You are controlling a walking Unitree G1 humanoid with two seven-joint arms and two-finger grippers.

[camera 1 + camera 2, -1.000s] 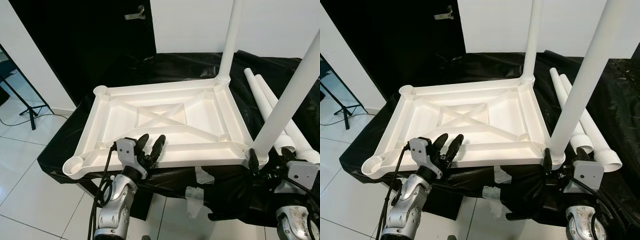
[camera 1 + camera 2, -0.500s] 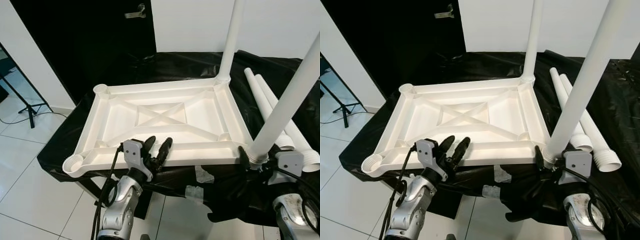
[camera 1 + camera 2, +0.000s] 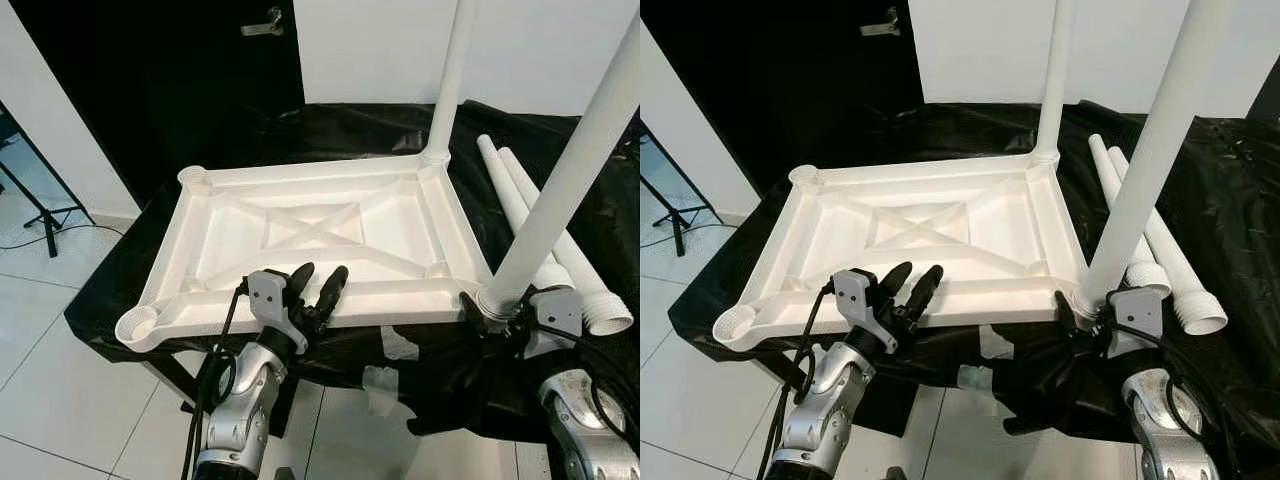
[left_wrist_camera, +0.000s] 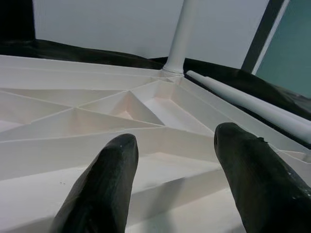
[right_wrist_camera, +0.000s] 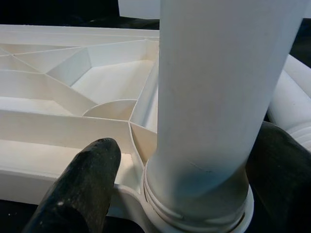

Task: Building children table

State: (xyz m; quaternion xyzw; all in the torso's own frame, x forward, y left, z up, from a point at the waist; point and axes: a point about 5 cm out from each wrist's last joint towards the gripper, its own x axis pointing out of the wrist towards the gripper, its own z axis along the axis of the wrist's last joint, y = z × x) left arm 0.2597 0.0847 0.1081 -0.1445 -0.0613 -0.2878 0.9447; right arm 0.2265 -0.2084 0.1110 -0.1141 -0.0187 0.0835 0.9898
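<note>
Head view: spare legs (image 3: 545, 235) beside tabletop (image 3: 320, 240)

The white plastic tabletop (image 3: 320, 240) lies upside down on a black-draped surface, its ribbed underside with a central X brace facing up. Two white legs stand upright in its right-hand corner sockets: near leg (image 3: 560, 190), far leg (image 3: 448, 75). Two loose legs (image 3: 520, 205) lie side by side just right of it.

We reach our left arm up and forward, and our left gripper (image 3: 318, 287) has its two black fingers (image 4: 99, 194) spread apart. Our right arm is bent low on the other side, and our right gripper (image 3: 495, 315) has a finger (image 5: 77, 187) out on each side.
</note>
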